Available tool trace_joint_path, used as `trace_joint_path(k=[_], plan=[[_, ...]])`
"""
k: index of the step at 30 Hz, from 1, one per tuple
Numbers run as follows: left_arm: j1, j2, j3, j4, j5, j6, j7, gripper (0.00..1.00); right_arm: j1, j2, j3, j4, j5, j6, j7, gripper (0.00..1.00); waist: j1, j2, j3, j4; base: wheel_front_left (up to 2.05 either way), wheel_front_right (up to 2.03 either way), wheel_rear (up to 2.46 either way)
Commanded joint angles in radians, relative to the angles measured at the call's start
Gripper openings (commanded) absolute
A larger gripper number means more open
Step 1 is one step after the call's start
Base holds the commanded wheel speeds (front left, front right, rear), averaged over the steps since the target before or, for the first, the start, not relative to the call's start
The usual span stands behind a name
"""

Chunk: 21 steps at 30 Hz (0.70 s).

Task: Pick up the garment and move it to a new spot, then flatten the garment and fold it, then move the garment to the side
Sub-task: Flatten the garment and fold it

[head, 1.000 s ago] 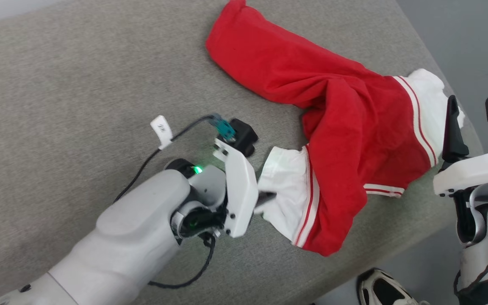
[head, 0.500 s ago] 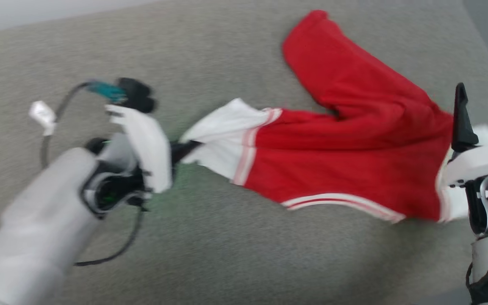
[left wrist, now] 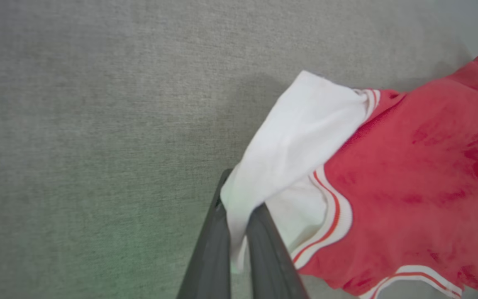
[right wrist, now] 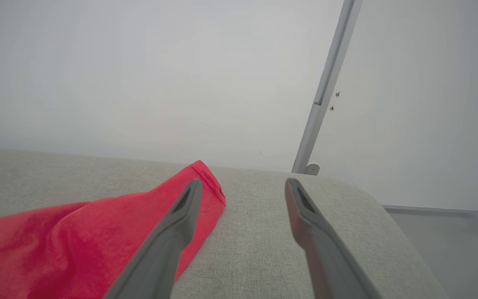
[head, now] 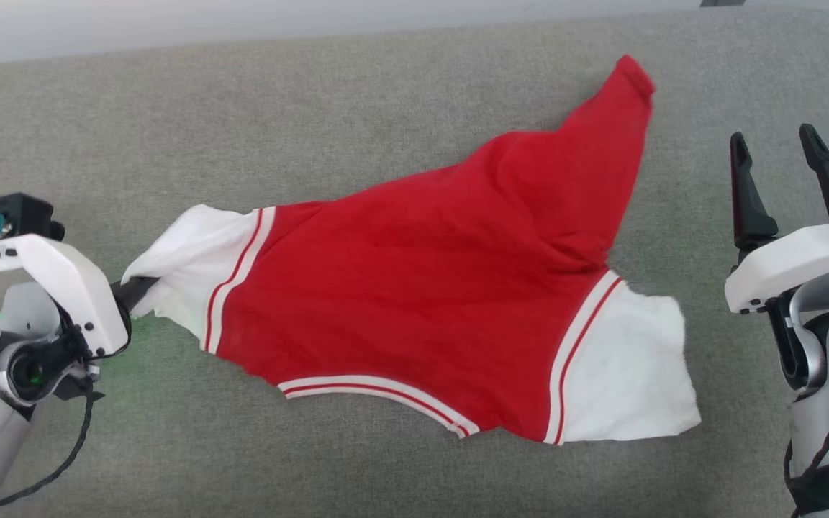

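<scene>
The garment (head: pixel 422 302), a bright red shirt with white striped sleeve ends, lies stretched across the grey cushion (head: pixel 314 129). My left gripper (head: pixel 130 291) at the left edge is shut on the tip of one white sleeve; in the left wrist view (left wrist: pixel 239 224) the white cloth (left wrist: pixel 288 149) is pinched between the two dark fingers. The other white sleeve (head: pixel 623 374) lies flat at the lower right. My right gripper (head: pixel 781 155) hovers open to the right of the shirt, nothing between its fingers; the right wrist view (right wrist: pixel 241 187) shows the red corner (right wrist: pixel 206 191) beside its left finger.
The cushion's right end (right wrist: pixel 347 232) rounds off near my right gripper, with grey floor (right wrist: pixel 450 249) beyond. A pale wall (right wrist: pixel 139 74) and a metal post (right wrist: pixel 326 91) stand behind. Bare cushion lies in front of and behind the shirt.
My left gripper has closed on the white sleeve and dragged it left, pulling the bunched shirt out flat. The head view has swung as well. The right gripper stayed open.
</scene>
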Motion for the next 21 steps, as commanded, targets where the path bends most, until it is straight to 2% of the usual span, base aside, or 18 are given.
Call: trace_joint_path(k=[1,4,5,6,7,10,13,15,18,21], plan=[[0.016,-0.01,0.001,0.013,0.0,-0.004,-0.013,0.0,0.005,-0.007,0.005,-0.007,0.002,-0.002,0.006,1.0,0.0,0.0,-0.009,0.006,0.0,0.0,0.0],[0.03,-0.024,0.0,0.037,-0.009,-0.018,-0.028,0.01,0.013,-0.01,0.018,-0.011,0.007,-0.002,0.014,1.0,0.0,0.0,-0.02,0.005,0.0,0.0,0.0],[0.029,-0.026,-0.007,0.042,0.004,-0.022,-0.038,0.19,0.016,-0.011,0.022,-0.013,0.008,-0.002,0.017,1.0,0.0,0.0,-0.024,0.004,0.0,0.0,0.0],[0.028,-0.029,-0.01,0.046,0.014,-0.026,-0.051,0.63,0.02,-0.013,0.027,-0.017,0.008,-0.002,0.022,1.0,0.0,0.0,-0.026,0.002,0.0,0.0,0.0],[0.029,-0.035,-0.01,0.054,0.021,-0.029,-0.067,1.0,0.024,-0.016,0.03,-0.019,0.008,-0.002,0.024,1.0,0.0,0.0,-0.029,0.001,0.0,0.0,0.0],[0.032,-0.041,-0.014,0.064,0.041,-0.035,-0.104,1.0,0.029,-0.023,0.045,-0.024,0.01,-0.002,0.034,1.0,0.0,0.0,-0.036,-0.004,0.0,0.0,0.0],[0.047,-0.045,0.0,0.067,0.056,-0.041,-0.184,1.0,0.039,-0.041,0.073,-0.039,0.011,-0.002,0.056,1.0,0.0,0.0,-0.045,-0.007,0.0,0.0,0.0],[0.063,-0.037,-0.017,0.054,0.101,-0.044,-0.253,1.0,0.054,-0.05,0.099,-0.051,0.021,-0.002,0.076,1.0,0.0,0.0,-0.054,-0.001,0.0,0.0,0.0],[0.095,-0.053,0.009,0.049,0.115,-0.042,-0.377,1.0,0.079,-0.079,0.155,-0.075,0.041,-0.002,0.115,1.0,0.0,0.0,-0.064,0.014,0.0,0.0,0.0],[0.136,-0.062,0.016,0.05,0.157,-0.01,-0.508,1.0,0.116,-0.124,0.235,-0.107,0.078,-0.002,0.17,1.0,0.0,0.0,-0.076,0.032,0.0,0.0,0.0]])
